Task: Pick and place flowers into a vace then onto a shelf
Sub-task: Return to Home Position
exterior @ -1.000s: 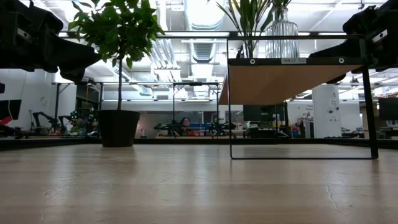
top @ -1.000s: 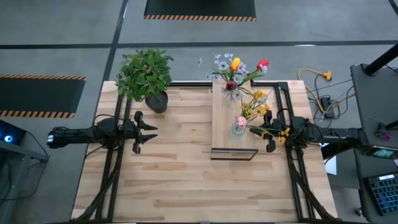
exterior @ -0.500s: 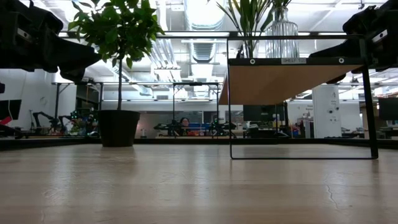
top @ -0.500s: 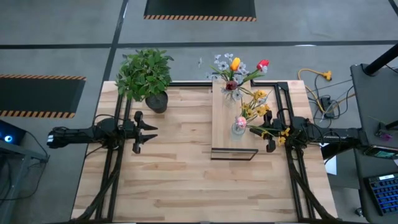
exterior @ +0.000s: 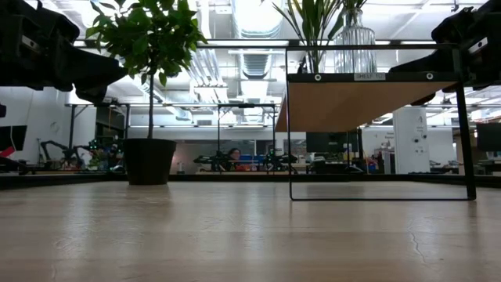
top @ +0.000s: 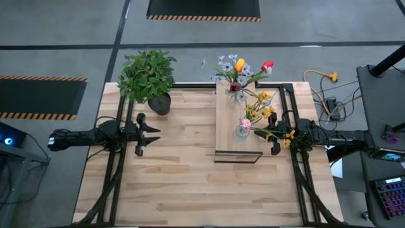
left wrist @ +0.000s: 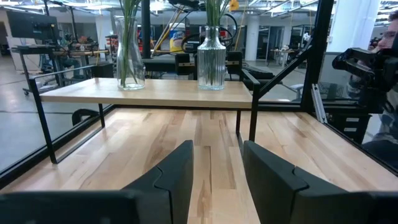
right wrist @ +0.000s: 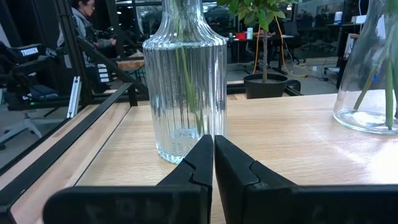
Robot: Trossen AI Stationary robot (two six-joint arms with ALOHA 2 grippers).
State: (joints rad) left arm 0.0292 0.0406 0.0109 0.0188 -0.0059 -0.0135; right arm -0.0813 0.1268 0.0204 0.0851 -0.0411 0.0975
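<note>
The pale-wood shelf (top: 237,142) stands on the table right of centre. Two glass vases rest on it by their bases. A flask vase (top: 235,88) at the far end holds red and yellow tulips and pale sprigs. A ribbed vase (right wrist: 185,81) nearer the middle holds a pink bloom and small yellow flowers (top: 262,107) that lean over the shelf's right side. My right gripper (right wrist: 213,155) is shut and empty, level, pointing at the ribbed vase from the table's right. My left gripper (left wrist: 217,168) is open and empty over the table's left part (top: 155,132), pointing at the shelf.
A bushy green potted plant (top: 149,79) stands at the table's far left corner. The shelf's thin black frame (exterior: 291,125) reaches down to the tabletop. Bare wood (top: 202,190) lies between the arms and toward the near edge. A person sits beyond the table (right wrist: 87,25).
</note>
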